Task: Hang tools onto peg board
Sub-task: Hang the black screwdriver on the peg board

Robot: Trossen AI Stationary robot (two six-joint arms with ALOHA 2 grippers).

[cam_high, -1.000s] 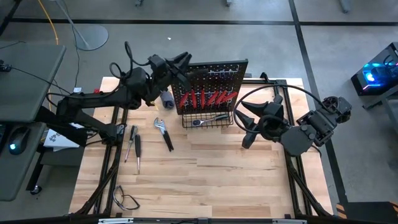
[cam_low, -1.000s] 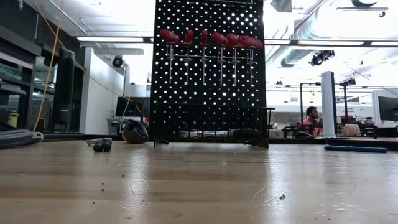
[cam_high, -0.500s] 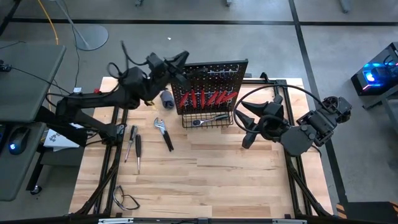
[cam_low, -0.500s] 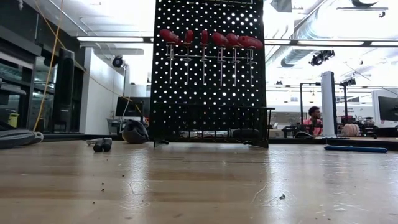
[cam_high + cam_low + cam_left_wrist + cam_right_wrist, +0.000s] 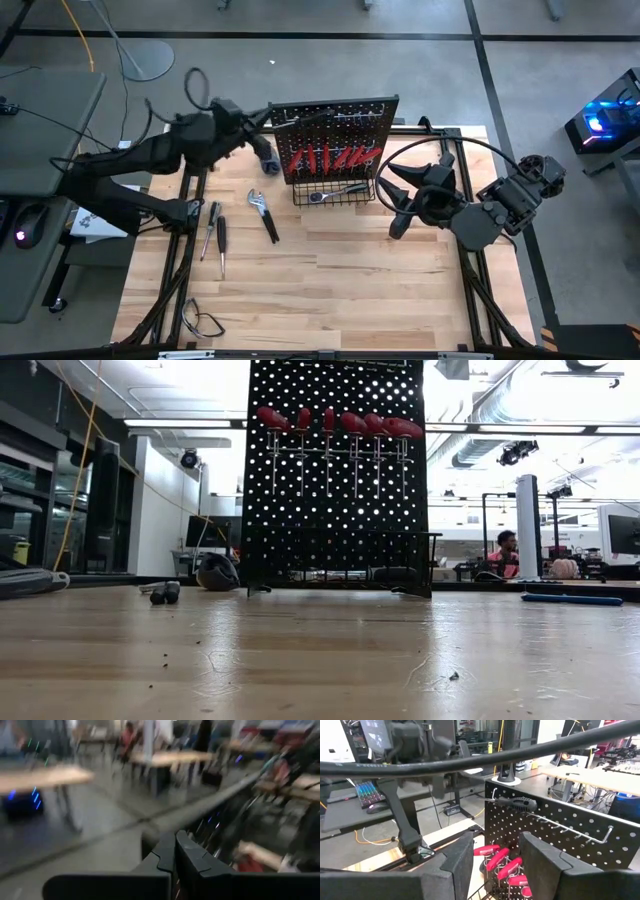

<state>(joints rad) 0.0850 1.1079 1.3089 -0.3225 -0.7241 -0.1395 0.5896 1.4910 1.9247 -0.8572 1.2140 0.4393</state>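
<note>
The peg board point(image 5: 335, 135) stands upright at the far middle of the table point(image 5: 330, 290), with a row of red-handled screwdrivers point(image 5: 325, 157) hung across its face and a silver wrench point(image 5: 345, 188) lying in the wire basket point(image 5: 335, 195) at its foot. In the right wrist view a black-handled screwdriver point(image 5: 516, 803) rests across the hooks on the board's top row, above the red handles. The left gripper point(image 5: 272, 115) sits at about ten o'clock from the board's centre, just beside its upper left corner, and its fingers point(image 5: 192, 860) are pressed together with nothing between them; the black-handled screwdriver lies just past them toward three o'clock, on the hooks and apart from the fingers. On the table at about eight o'clock from the board lie black-handled pliers point(image 5: 263, 214), and farther toward eight o'clock two more screwdrivers point(image 5: 215, 235) side by side. A blue-handled tool point(image 5: 267, 161) lies just beside the board's left edge, at about six o'clock from the left gripper. The right gripper point(image 5: 395, 195) waits at about four o'clock from the board, near the basket's right end, its jaws standing partly apart and empty. A pair of black-framed safety glasses point(image 5: 205, 323) lies near the front left corner of the table.
</note>
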